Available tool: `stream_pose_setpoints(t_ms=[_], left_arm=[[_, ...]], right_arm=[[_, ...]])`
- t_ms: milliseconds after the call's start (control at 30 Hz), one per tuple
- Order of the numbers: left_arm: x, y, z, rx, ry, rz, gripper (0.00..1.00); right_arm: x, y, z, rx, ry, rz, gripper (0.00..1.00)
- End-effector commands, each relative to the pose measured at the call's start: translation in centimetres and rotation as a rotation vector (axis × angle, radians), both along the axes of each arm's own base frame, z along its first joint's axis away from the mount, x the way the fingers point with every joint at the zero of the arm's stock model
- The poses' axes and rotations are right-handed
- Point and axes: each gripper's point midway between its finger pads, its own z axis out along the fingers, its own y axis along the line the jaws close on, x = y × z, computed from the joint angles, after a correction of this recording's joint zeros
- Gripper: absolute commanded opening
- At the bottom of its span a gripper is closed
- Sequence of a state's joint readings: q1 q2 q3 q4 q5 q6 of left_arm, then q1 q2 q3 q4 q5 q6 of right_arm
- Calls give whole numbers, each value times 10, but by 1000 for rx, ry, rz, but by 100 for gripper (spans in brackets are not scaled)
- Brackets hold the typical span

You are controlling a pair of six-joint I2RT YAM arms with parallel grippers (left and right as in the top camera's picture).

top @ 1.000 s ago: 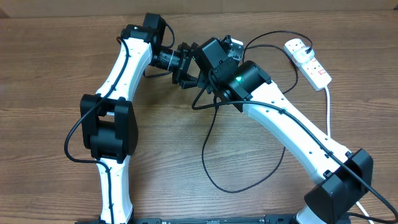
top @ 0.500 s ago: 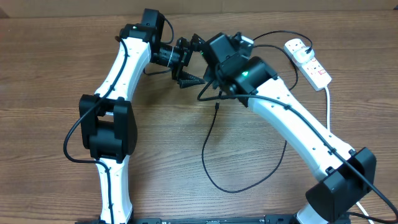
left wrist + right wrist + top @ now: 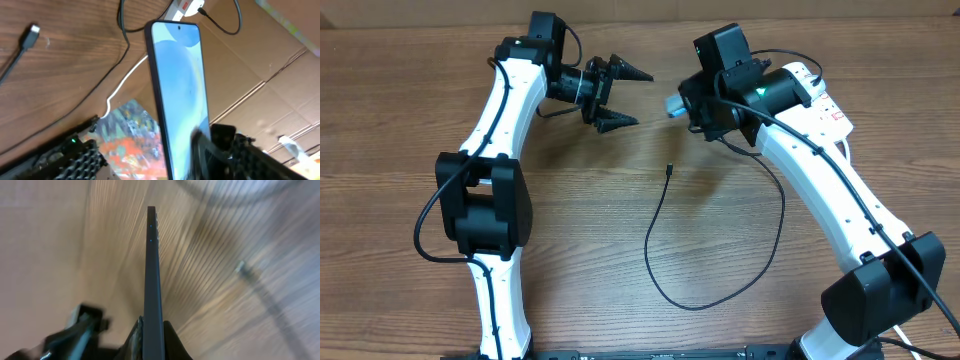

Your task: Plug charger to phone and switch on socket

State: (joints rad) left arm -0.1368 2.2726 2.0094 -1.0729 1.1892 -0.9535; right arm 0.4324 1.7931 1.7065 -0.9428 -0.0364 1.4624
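Two fingers of the right end effector (image 3: pixel 152 330) clamp the phone (image 3: pixel 151 270), holding it edge-up above the counter (image 3: pixel 570 230). The left end effector (image 3: pixel 635 98) is spread wide and empty, near the phone. The charger (image 3: pixel 669 170) tip lies on the counter between the arms, and the socket (image 3: pixel 836 115) lies beside the right arm.

Far-left table (image 3: pixel 380 150) open, charger (image 3: pixel 646 250) loop centre

— What is your work surface?
— You have a brown wood-grain table (image 3: pixel 400 120), evenly lit with soft shadows.
— And beyond it?
— Tan cardboard panels (image 3: pixel 280 55) with creased seams stand past your table's edge. A blurred multicoloured patch (image 3: pixel 132 132) shows there too.
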Motion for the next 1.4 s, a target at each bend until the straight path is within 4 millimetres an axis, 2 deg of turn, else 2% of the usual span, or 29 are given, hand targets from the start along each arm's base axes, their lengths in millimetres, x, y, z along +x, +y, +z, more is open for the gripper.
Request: stream_pose_setpoints(t_ms=[0,200,400,600,933,1367], left_arm=[[2,-2,12,-16,77,33,76],[0,-5,19,-61,125,33,76],[0,-3,20,-64,166,49,73],[-3,-6,29,-112,209,41,70],[-4,-7,32,-130,235,40,58],[-3,-7,30,-119,233,44,52]], right_arm=[[-8,27,24,240,70,-72,4],[-9,25,21,316,145,-234,4],[-7,28,23,364,165,-294,4],[-10,33,23,391,187,-363,4],[-14,46,24,382,164,-373,4],[-12,57,32,433,158,-334,5]])
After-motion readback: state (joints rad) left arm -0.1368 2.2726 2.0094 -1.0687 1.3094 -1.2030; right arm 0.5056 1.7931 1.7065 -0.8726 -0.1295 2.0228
